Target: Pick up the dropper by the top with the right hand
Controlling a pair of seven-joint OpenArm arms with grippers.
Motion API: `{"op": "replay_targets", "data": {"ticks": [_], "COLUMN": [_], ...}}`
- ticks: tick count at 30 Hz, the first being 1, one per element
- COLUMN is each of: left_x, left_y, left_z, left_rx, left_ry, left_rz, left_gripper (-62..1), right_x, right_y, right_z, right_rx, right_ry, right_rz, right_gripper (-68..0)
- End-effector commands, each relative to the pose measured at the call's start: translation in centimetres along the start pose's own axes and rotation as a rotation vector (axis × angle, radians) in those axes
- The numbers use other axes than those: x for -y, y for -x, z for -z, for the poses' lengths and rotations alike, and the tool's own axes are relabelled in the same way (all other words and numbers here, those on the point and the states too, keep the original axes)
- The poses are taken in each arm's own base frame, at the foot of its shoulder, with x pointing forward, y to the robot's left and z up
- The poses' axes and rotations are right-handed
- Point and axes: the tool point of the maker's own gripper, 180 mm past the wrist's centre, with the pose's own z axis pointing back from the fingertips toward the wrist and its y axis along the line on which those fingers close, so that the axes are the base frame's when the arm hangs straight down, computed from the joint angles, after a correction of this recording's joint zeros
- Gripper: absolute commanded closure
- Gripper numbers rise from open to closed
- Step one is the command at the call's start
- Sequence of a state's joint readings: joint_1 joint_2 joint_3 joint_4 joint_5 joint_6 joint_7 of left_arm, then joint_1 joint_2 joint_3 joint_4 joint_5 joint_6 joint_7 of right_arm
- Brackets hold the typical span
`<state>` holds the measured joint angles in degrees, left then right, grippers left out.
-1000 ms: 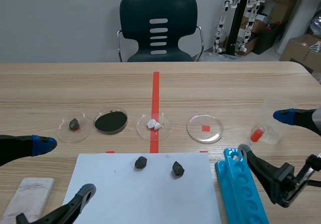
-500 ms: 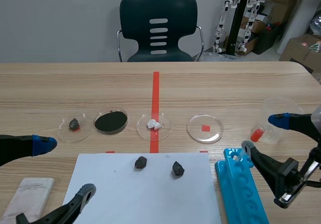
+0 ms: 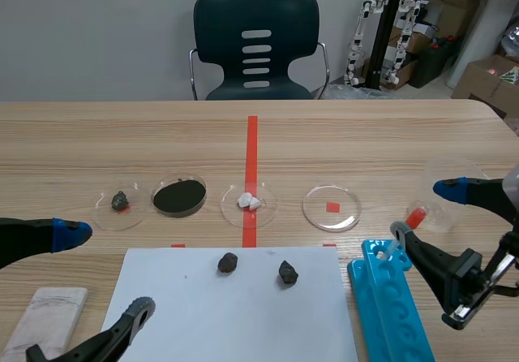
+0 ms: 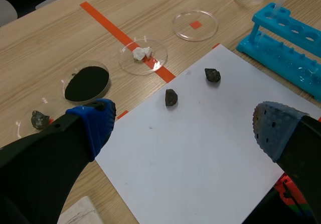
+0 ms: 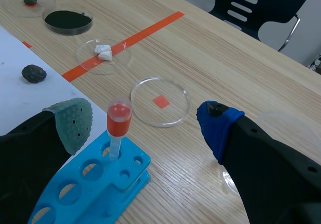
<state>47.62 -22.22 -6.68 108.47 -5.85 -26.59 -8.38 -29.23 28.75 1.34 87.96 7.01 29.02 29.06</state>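
Low at the table's left, the left gripper (image 4: pixel 183 128) hangs with its fingers spread wide above a white paper sheet (image 4: pixel 200 153) bearing 2 dark stones (image 4: pixel 171 97). Further right, a blue plastic tube rack (image 5: pixel 95 189) holds the clear dropper with an orange-red bulb (image 5: pixel 119 121) standing in its end hole. The bulb lies untouched between the wide-apart fingers of the right gripper (image 5: pixel 145 119), nearer the grey-green pad
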Motion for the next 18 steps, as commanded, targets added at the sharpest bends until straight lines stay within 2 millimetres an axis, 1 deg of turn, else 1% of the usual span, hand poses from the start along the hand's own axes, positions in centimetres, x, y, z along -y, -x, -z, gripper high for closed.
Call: {"op": "replay_targets", "data": {"ticks": [1, 5, 7, 11, 15, 18], "left_x": [-0.2, -0.2, -0.2, -0.2, -0.2, -0.2], "left_y": [-0.72, -0.72, -0.72, -0.72, -0.72, -0.72], "left_z": [0.02, 0.02, 0.02, 0.02, 0.02, 0.02], "left_rx": [0.029, 0.029, 0.029, 0.029, 0.029, 0.029], "left_ry": [-0.012, -0.012, -0.012, -0.012, -0.012, -0.012], "left_rz": [-0.003, -0.003, -0.003, -0.003, -0.003, -0.003], "left_gripper": [-57.2, -57.2, -57.2, -57.2, -57.2, -57.2], "right_x": [0.48, 0.41, 0.41, 0.41, 0.41, 0.42], "right_y": [-0.97, -0.88, -0.89, -0.89, -0.89, -0.89], "right_z": [0.27, 0.22, 0.22, 0.22, 0.22, 0.22], "right_rx": [0.032, 0.029, 0.03, 0.029, 0.029, 0.029], "right_ry": [0.002, 0.001, 0.001, 0.001, 0.001, 0.001], "right_rz": [-0.013, -0.011, -0.01, -0.01, -0.01, -0.011], "right_gripper": [-43.6, -40.8, -40.6, -32.9, -29.9, -25.7]}}
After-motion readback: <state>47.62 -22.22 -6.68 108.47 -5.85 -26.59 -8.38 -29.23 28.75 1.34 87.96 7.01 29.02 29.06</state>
